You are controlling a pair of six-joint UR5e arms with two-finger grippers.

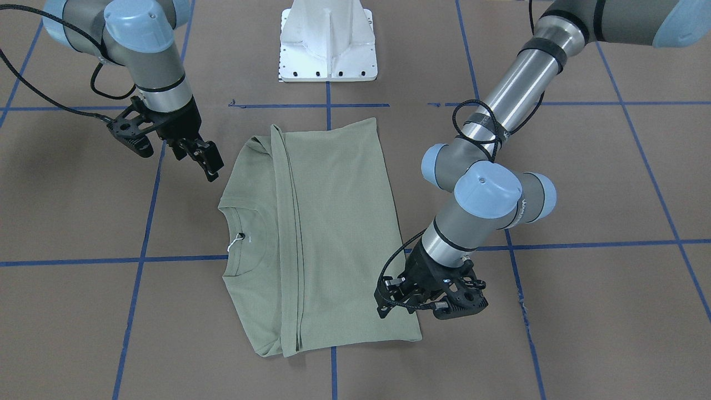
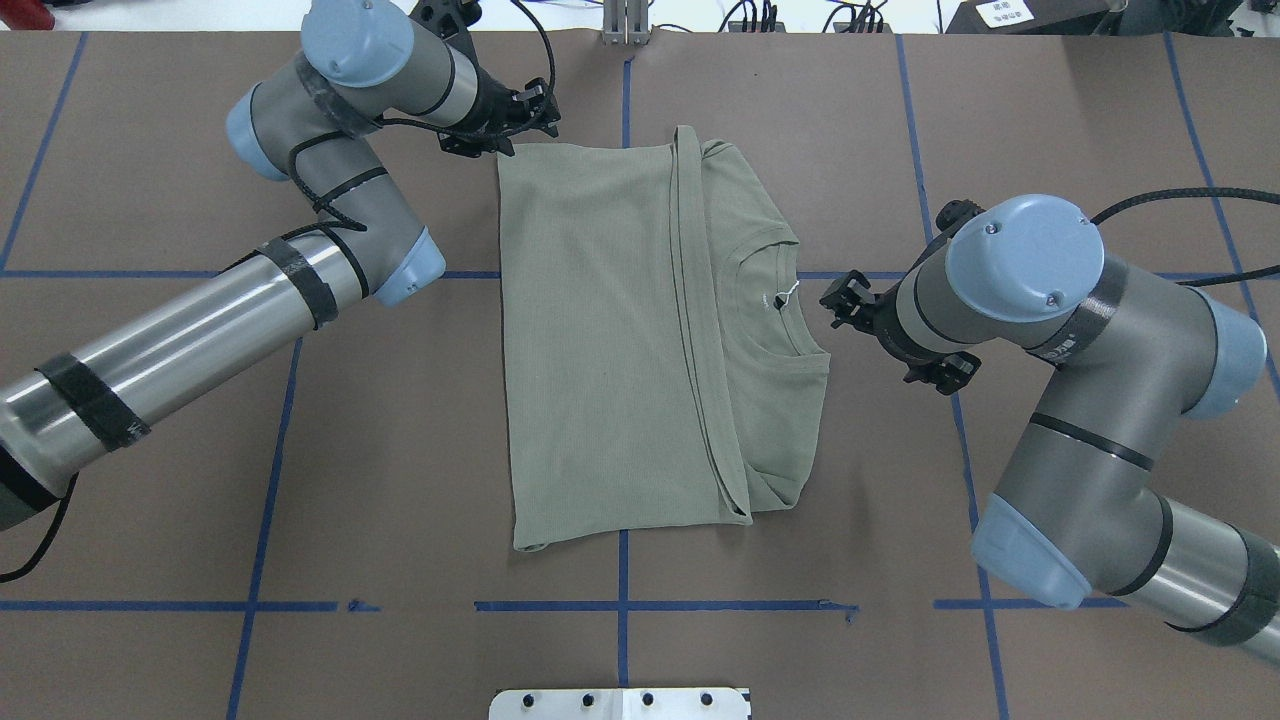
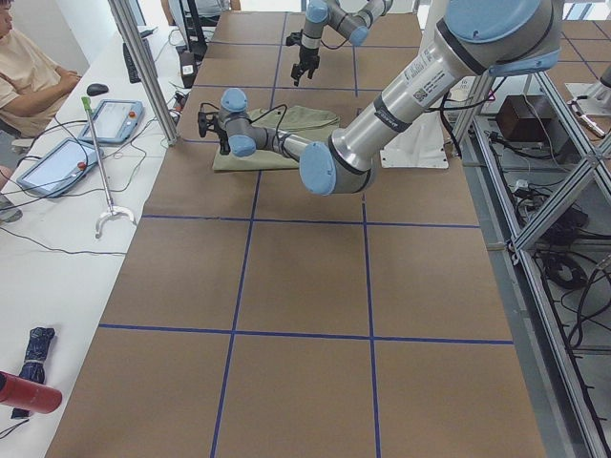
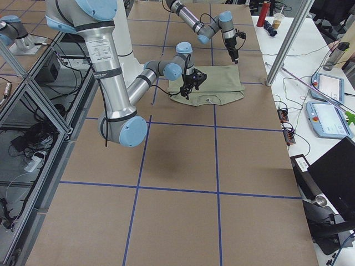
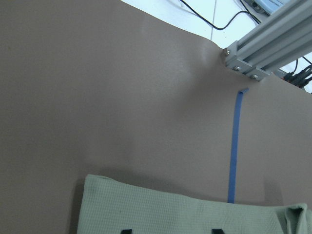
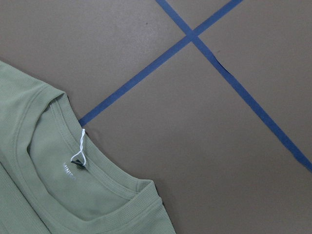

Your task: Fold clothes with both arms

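Our left hand [image 1: 423, 303] is half open over the shirt's [image 1: 339, 222] corner. Our right hand [image 1: 208, 164] hovers beside the collar [image 1: 261, 214]; it is wide open.

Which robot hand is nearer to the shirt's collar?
Right. The right hand hovers just beside the collar, off the shirt. The left hand is at a corner of the shirt's opposite end, across the folded body from the collar.

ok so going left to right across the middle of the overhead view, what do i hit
left arm → shirt, folded panel first → its collar → right gripper → right arm. The left gripper overlaps the shirt's far left corner, so it is left out.
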